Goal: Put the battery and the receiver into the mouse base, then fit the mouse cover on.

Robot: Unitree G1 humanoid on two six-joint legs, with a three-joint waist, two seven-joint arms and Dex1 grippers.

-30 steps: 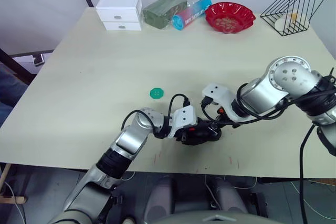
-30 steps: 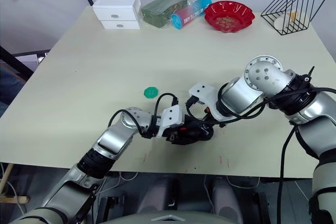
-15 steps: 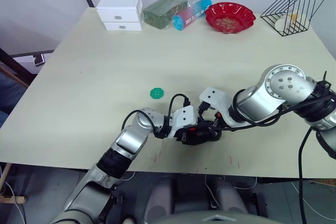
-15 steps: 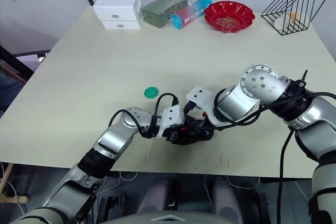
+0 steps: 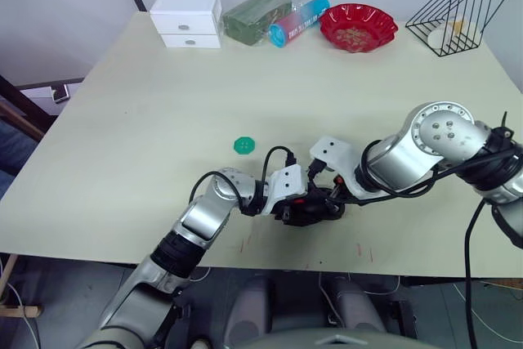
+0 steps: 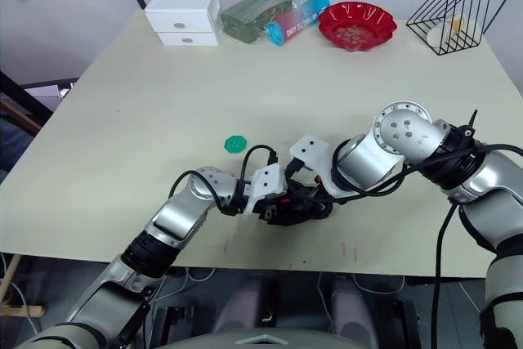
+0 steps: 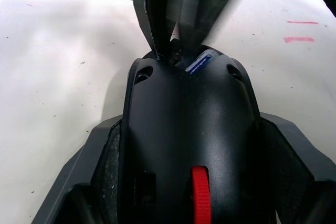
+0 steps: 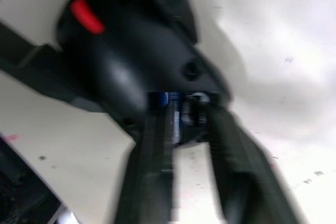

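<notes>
Blue battery (image 7: 200, 62) in mouse base (image 7: 189, 129), between right tool (image 8: 184, 124) fingers, left tool (image 5: 304, 208) clamping base

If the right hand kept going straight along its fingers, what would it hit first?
The mouse base, most likely. The right hand points at its open rear end, where the blue battery sits; depth there is unclear.

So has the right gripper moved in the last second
Yes. The right gripper has slid toward the robot's left, opening at the mouse base; judged against the green disc, which stays put, its white wrist housing is now nearer that disc.
</notes>
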